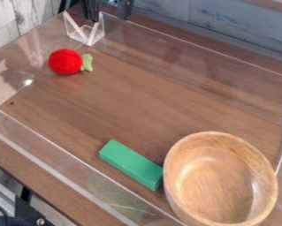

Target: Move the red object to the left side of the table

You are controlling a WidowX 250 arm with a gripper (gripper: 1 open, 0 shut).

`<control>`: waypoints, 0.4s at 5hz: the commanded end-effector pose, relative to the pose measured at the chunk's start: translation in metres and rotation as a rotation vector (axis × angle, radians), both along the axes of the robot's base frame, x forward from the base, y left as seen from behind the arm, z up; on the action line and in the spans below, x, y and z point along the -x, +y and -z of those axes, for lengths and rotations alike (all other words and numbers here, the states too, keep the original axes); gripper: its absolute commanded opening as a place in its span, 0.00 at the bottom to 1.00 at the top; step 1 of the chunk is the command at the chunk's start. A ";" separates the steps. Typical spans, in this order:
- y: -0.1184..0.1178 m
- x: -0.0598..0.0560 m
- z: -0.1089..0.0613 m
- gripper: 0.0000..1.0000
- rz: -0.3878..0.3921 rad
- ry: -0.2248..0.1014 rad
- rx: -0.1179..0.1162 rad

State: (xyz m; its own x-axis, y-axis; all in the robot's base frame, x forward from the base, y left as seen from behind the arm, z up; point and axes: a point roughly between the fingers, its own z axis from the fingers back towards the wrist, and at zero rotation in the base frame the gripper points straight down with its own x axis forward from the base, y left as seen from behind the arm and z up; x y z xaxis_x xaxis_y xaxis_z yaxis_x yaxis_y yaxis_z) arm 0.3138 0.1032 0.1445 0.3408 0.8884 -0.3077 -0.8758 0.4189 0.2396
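With your gripper (106,12) open wide and holding nothing, mind the round red fruit (65,62) near the table's (137,93) upper-left corner — a low sideways sweep could send it rolling.

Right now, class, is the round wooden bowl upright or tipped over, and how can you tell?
Upright: the wooden bowl has its rim facing up, and its hollow inside shows.

Wooden bowl and green block sitting together
The round bowl (220,181) is standing upright just beside the flat green rectangular block (131,164).
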 end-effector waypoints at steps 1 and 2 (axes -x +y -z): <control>-0.001 -0.003 -0.009 0.00 -0.032 -0.049 -0.016; 0.006 0.004 -0.002 0.00 -0.070 -0.034 -0.010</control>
